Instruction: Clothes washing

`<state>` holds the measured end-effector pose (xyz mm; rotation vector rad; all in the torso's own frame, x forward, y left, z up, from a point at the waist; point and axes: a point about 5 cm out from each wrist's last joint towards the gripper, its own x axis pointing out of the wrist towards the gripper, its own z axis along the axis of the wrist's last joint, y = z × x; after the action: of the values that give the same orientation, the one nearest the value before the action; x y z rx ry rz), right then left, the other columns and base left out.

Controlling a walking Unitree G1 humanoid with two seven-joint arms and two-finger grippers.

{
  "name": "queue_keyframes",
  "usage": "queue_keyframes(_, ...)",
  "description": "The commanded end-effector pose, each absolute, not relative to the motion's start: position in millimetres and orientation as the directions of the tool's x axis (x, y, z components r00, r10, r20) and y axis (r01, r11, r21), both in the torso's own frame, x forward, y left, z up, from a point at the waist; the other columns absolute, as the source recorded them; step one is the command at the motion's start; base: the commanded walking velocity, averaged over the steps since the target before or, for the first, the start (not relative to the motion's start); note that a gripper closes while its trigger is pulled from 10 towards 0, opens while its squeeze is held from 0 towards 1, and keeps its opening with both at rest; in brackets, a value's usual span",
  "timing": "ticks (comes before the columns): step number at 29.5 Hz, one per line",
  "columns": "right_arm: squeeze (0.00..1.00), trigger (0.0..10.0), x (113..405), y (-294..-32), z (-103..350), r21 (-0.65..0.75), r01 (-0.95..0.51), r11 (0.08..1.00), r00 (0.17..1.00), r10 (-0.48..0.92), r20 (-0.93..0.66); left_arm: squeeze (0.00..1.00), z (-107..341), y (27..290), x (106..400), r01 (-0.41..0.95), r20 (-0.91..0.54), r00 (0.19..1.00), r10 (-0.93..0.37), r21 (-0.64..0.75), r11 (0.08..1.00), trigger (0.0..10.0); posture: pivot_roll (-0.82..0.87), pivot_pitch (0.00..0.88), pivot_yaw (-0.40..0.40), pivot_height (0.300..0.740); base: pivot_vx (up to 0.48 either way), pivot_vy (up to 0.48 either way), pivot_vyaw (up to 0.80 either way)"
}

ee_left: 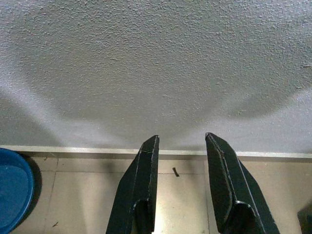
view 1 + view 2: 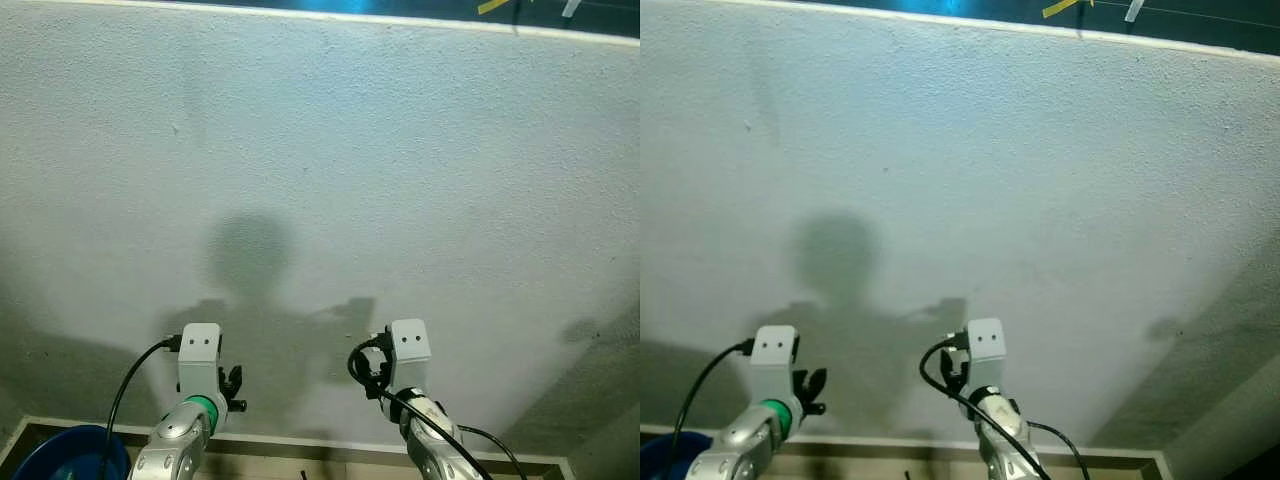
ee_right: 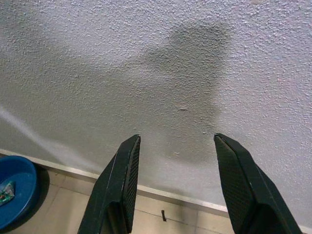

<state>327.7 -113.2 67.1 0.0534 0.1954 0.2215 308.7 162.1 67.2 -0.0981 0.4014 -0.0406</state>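
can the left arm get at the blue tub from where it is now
Probably not without moving. The blue tub sits low on the floor by the wall, off to the left of the left end effector, which points open at the wall base. Nothing blocks the way; it would need to lower and swing left.

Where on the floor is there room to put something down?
The tiled floor is bare from the blue basin across to below both open end effectors, left and right, up to the skirting strip under the white wall. The basin's corner is taken.
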Motion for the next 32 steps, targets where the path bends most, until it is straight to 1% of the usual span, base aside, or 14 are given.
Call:
queue_keyframes(1,0.00,10.0,324.4,-114.6,62.0,0.076,-0.204,0.976,0.954,0.216,-0.206,0.00,68.4,168.6,307.8,-0.018,-0.368,0.930,-0.007,-0.064,0.998,10.0,-0.03,0.010,0.007,0.740,0.000,0.000,0.00)
queue_keyframes(4,0.00,10.0,324.1,-113.9,61.7,0.076,-0.205,0.976,0.954,0.217,-0.208,0.00,72.3,174.5,306.8,-0.047,-0.333,0.942,0.033,-0.034,0.998,10.0,-0.03,0.010,0.007,0.740,0.000,0.000,0.00)
queue_keyframes(5,0.00,10.0,324.1,-113.9,61.7,0.076,-0.205,0.976,0.954,0.217,-0.208,0.00,72.3,174.5,306.8,-0.047,-0.333,0.942,0.033,-0.034,0.998,10.0,-0.03,0.010,0.007,0.740,0.000,0.000,0.00)
queue_keyframes(6,0.00,10.0,323.6,-116.3,60.2,0.069,-0.189,0.980,0.955,0.200,-0.218,0.00,76.1,173.4,307.5,-0.022,-0.304,0.953,0.004,-0.054,0.998,10.0,-0.02,0.002,-0.009,0.740,0.000,0.000,0.00)
queue_keyframes(8,0.00,10.0,323.2,-118.1,59.1,0.064,-0.177,0.982,0.956,0.187,-0.225,0.00,79.4,172.8,307.8,0.001,-0.286,0.958,-0.021,-0.069,0.998,10.0,-0.02,0.002,-0.009,0.740,0.000,0.000,0.00)
queue_keyframes(10,0.00,10.0,324.0,-118.6,57.5,0.046,-0.190,0.981,0.952,0.196,-0.234,0.00,84.2,176.6,310.4,-0.019,-0.249,0.968,0.008,-0.043,0.999,10.0,-0.02,0.000,-0.013,0.740,0.000,0.000,0.00)
queue_keyframes(13,0.00,10.0,324.5,-118.2,57.3,0.040,-0.201,0.979,0.950,0.205,-0.234,0.00,85.9,178.8,311.1,-0.030,-0.252,0.967,0.021,-0.034,0.999,10.0,-0.02,0.000,-0.013,0.740,0.000,0.000,0.00)
queue_keyframes(18,0.00,10.0,328.5,-118.4,63.6,0.054,-0.197,0.979,0.955,0.204,-0.215,0.00,81.4,171.9,310.9,-0.010,-0.287,0.958,0.000,-0.034,0.999,10.0,-0.01,0.000,-0.007,0.740,0.000,0.000,0.00)
queue_keyframes(24,0.00,10.0,328.2,-117.5,62.9,0.056,-0.195,0.979,0.955,0.202,-0.216,0.00,79.2,173.8,314.7,-0.018,-0.305,0.952,0.009,-0.026,1.000,10.0,-0.01,0.000,-0.017,0.740,0.000,0.000,0.00)
queue_keyframes(27,0.00,10.0,328.7,-115.9,63.1,0.055,-0.198,0.979,0.954,0.205,-0.217,0.00,80.9,176.1,316.0,-0.020,-0.298,0.954,0.018,-0.003,1.000,10.0,-0.01,0.000,-0.021,0.740,0.000,0.000,0.00)
queue_keyframes(32,0.00,10.0,331.0,-115.2,64.9,0.048,-0.197,0.979,0.955,0.203,-0.216,0.00,83.6,177.3,316.9,-0.018,-0.275,0.961,0.012,-0.017,1.000,10.0,-0.01,0.000,-0.021,0.740,0.000,0.000,0.00)
